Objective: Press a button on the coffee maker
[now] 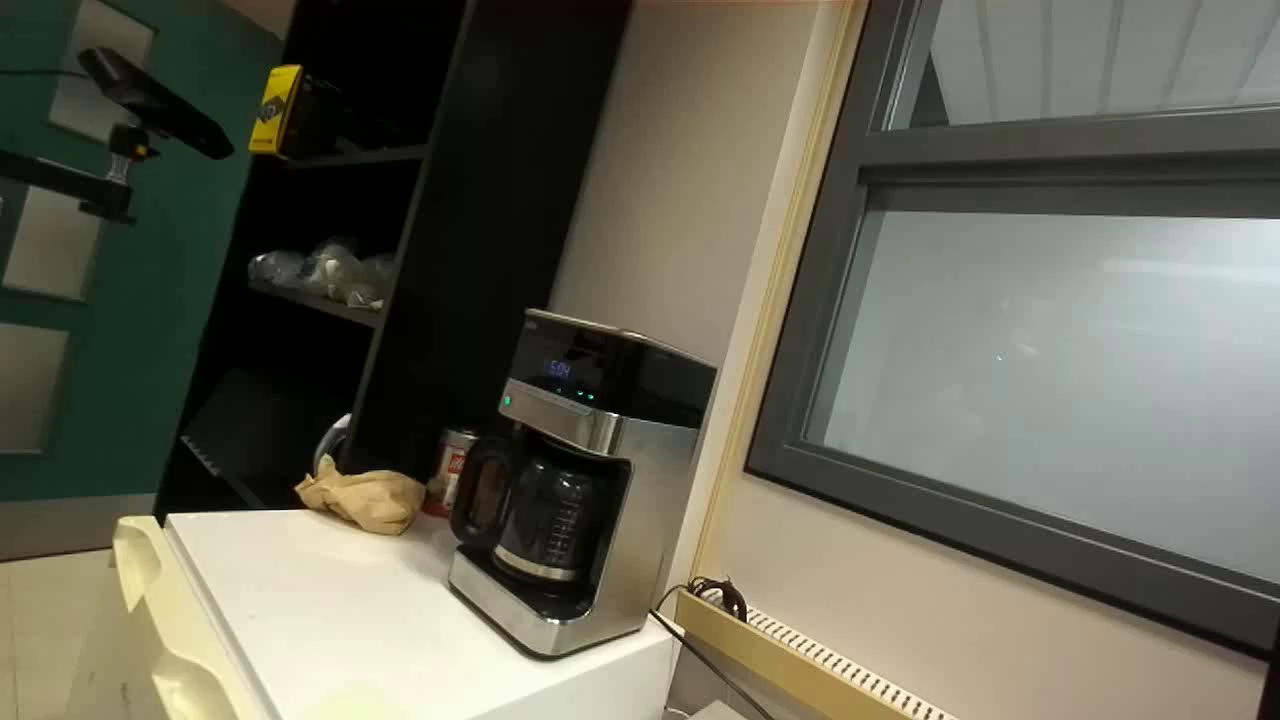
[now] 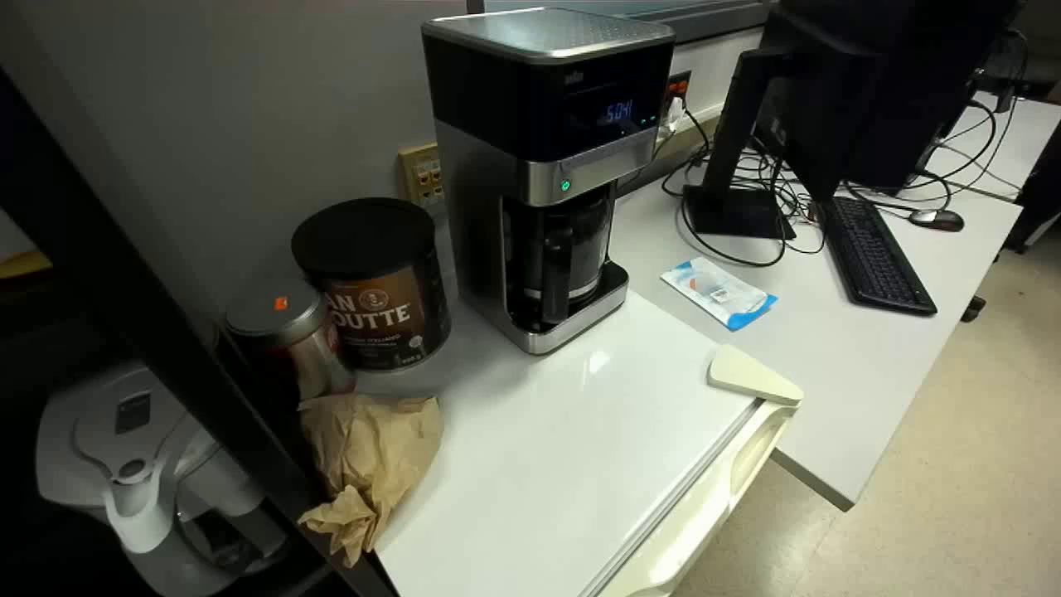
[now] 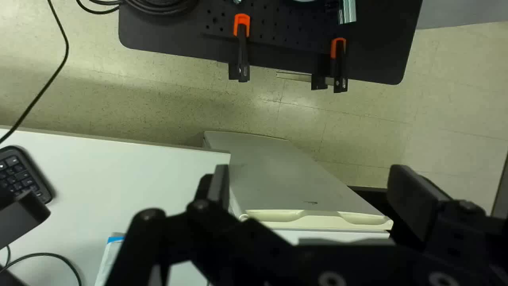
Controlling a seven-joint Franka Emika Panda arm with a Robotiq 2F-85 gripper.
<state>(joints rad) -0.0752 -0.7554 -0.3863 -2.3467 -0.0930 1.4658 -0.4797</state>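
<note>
Coffee maker (image 2: 543, 178), tall and boxy, sets glossy black panels (image 2: 497, 99) against smooth silver metal, its flat top (image 2: 547, 31) finely dotted. It stands on a white cabinet (image 2: 530, 473), just beside a round, dark coffee tub (image 2: 373, 290); a crumpled brown paper bag (image 2: 373, 456) lies farther off. Blue digits (image 2: 619, 111) glow on the black front (5:04, by the look of it), a round button (image 2: 565, 185) shines green on the silver band (image 2: 609, 159), and the dark glass carafe (image 2: 590, 236) sits on the base (image 2: 580, 322). In an exterior view, small marks (image 1: 548, 397) along that band are too fine to read. In the wrist view the gripper (image 3: 310, 184), blurred, has its fingers spread well apart; it covers part of a blue-edged packet (image 3: 106, 256), and a keyboard (image 3: 20, 171) is cut off at the left edge.
</note>
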